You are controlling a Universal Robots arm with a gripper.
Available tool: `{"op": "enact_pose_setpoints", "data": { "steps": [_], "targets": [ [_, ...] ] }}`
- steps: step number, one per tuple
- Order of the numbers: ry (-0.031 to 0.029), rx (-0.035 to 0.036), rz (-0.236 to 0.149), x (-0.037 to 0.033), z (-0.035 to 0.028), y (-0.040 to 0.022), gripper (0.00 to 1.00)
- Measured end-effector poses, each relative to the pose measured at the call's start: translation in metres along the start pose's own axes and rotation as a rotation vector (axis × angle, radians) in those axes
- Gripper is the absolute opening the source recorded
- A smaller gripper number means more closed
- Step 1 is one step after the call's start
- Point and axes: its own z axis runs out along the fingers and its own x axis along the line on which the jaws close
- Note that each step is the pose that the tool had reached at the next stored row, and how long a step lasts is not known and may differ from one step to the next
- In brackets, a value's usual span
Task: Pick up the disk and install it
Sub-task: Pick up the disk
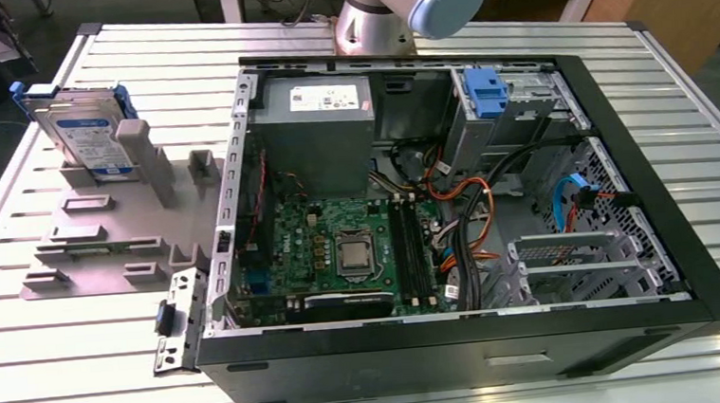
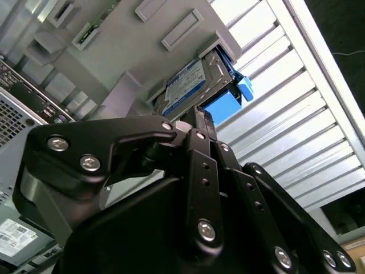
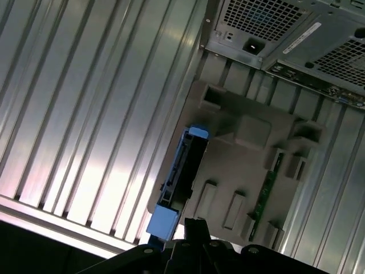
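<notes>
Exterior view: the disk (image 1: pixel 76 126) stands on edge in a slot of the grey fixture plate (image 1: pixel 97 244), at ten o'clock from the open computer case (image 1: pixel 472 346). Its white-and-blue label face is visible, and blue rails run along its edges. The plate lies flat on the ribbed metal counter (image 1: pixel 42 376), close against the case's side wall; whether the two touch, I cannot tell. The arm (image 1: pixel 410 3) enters at twelve o'clock, behind the case.

Case interior: a grey power supply box (image 1: pixel 316 119) sits at eleven o'clock, a blue latch piece (image 1: pixel 486 93) at one o'clock, and a green motherboard (image 1: pixel 338 251) toward seven.

Both wrist views: the black tool (image 2: pixel 198 117) (image 3: pixel 194 224) hangs over the fixture plate, its tips pointed toward the disk's blue-railed end and clear of it. The fingertips sit together with no gap seen between them, and they hold nothing. The disk is in its slot, ungrasped, and not in the case.
</notes>
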Motion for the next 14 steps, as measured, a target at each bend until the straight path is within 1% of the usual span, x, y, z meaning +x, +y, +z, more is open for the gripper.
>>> {"op": "enact_pose_setpoints", "data": {
  "steps": [3, 5, 14],
  "targets": [
    [-0.0014, 0.0005, 0.050, 0.0000, 0.0004, 0.0000, 0.11],
    [-0.0021, 0.0008, 0.077, 0.0000, 0.0007, 0.0000, 0.11],
    [-0.0030, 0.0007, 0.111, 0.0048, 0.0031, 0.0015, 0.11]
  ]
}}
